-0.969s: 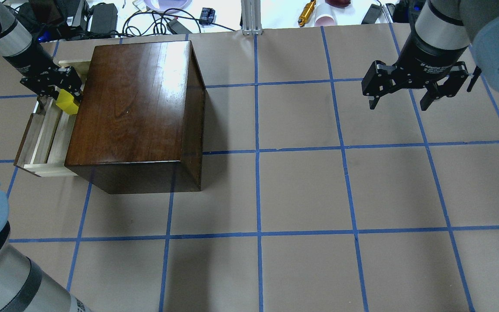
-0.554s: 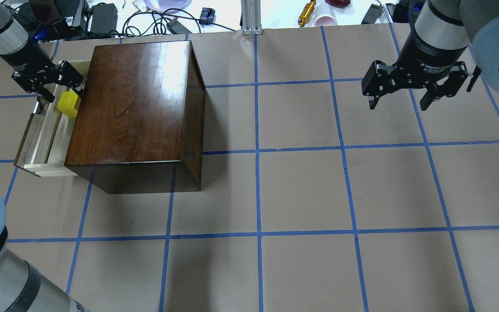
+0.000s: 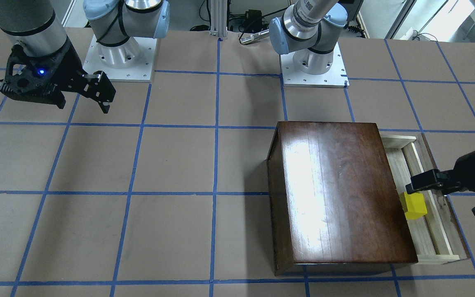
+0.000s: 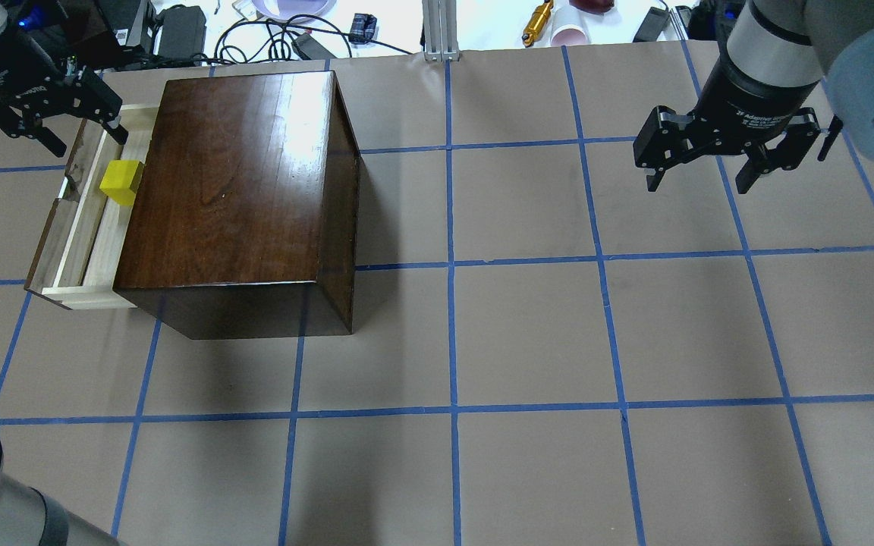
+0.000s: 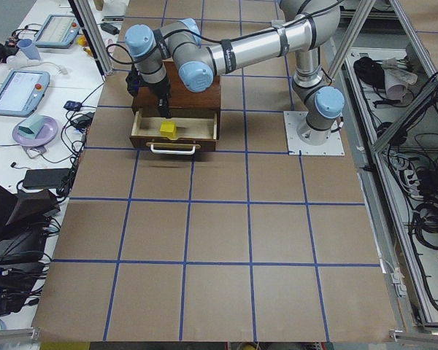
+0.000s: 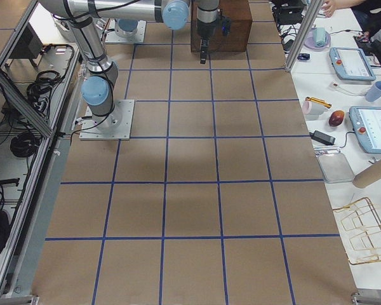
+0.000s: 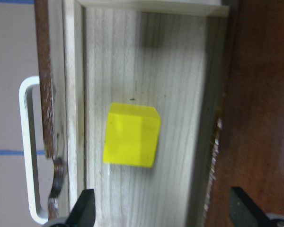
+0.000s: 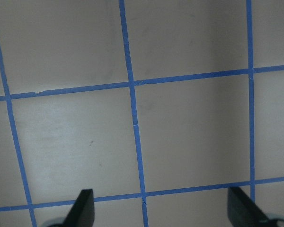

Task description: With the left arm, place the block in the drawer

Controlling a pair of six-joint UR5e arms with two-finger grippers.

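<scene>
The yellow block (image 4: 121,182) lies on the floor of the open drawer (image 4: 92,227), close to the dark wooden box (image 4: 240,182). In the left wrist view the block (image 7: 131,135) rests free on the pale drawer floor (image 7: 180,85), with the metal pull (image 7: 28,151) at the left. My left gripper (image 4: 90,144) is open and empty. It hangs above the drawer's far end, clear of the block. It also shows in the front view (image 3: 441,201) beside the block (image 3: 414,205). My right gripper (image 4: 699,186) is open and empty above the far right of the table.
The box (image 3: 340,189) stands tall beside the drawer and blocks its inner side. Cables, chargers and a yellow tool (image 4: 537,21) lie beyond the table's far edge. The two arm bases (image 3: 313,70) stand at the robot's side of the brown table.
My left gripper has opened, let go of the block and drawn up and back toward the table's far edge. The block now rests in the drawer. The right arm has not moved.
</scene>
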